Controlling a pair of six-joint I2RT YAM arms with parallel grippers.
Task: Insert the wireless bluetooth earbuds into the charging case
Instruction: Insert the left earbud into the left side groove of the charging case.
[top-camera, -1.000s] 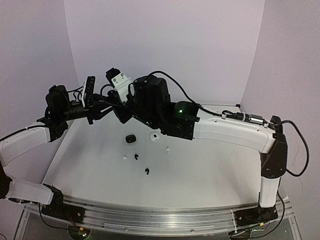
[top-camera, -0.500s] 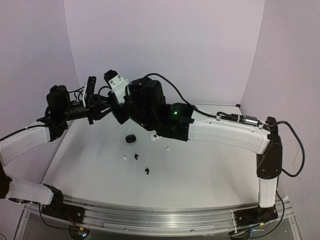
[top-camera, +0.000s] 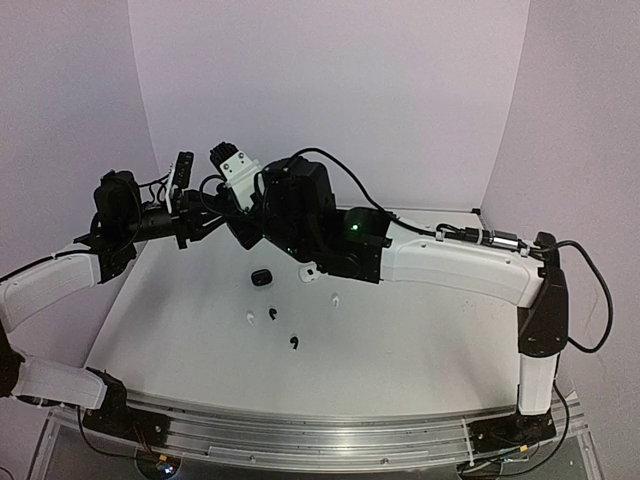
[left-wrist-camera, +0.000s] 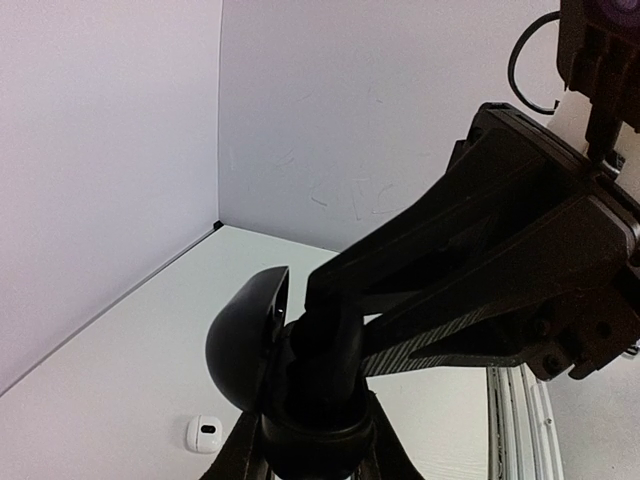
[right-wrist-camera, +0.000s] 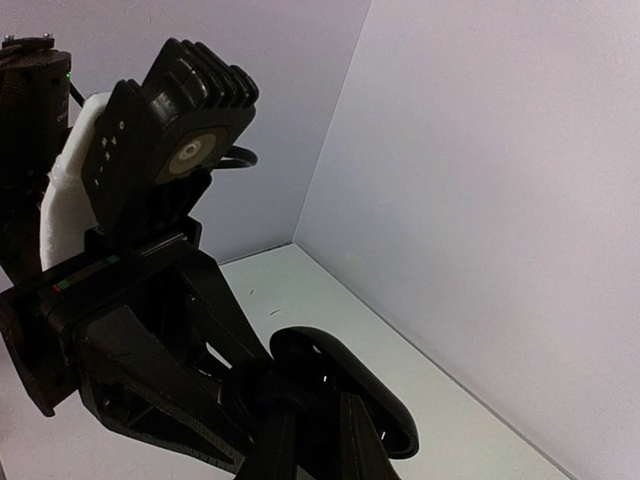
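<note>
My left gripper (top-camera: 203, 216) (left-wrist-camera: 312, 448) is shut on a black charging case (left-wrist-camera: 245, 338) with its lid open, held high above the table's back left. My right gripper (top-camera: 224, 214) (right-wrist-camera: 318, 402) meets it from the right, fingers pinched close together over the case's open hollow (right-wrist-camera: 372, 392). What they pinch is dark and looks like a black earbud. Two black earbuds (top-camera: 273, 316) (top-camera: 293, 343) and two white earbuds (top-camera: 249, 319) (top-camera: 335, 299) lie on the white table (top-camera: 420, 340).
A closed black case (top-camera: 262, 277) and a white case (top-camera: 309, 272) (left-wrist-camera: 204, 432) lie on the table below the grippers. Lilac walls close in the back and both sides. A metal rail (top-camera: 330, 430) runs along the near edge.
Both grippers stay joined at the held case. The right wrist has shifted slightly left and down. Nothing on the table has moved.
</note>
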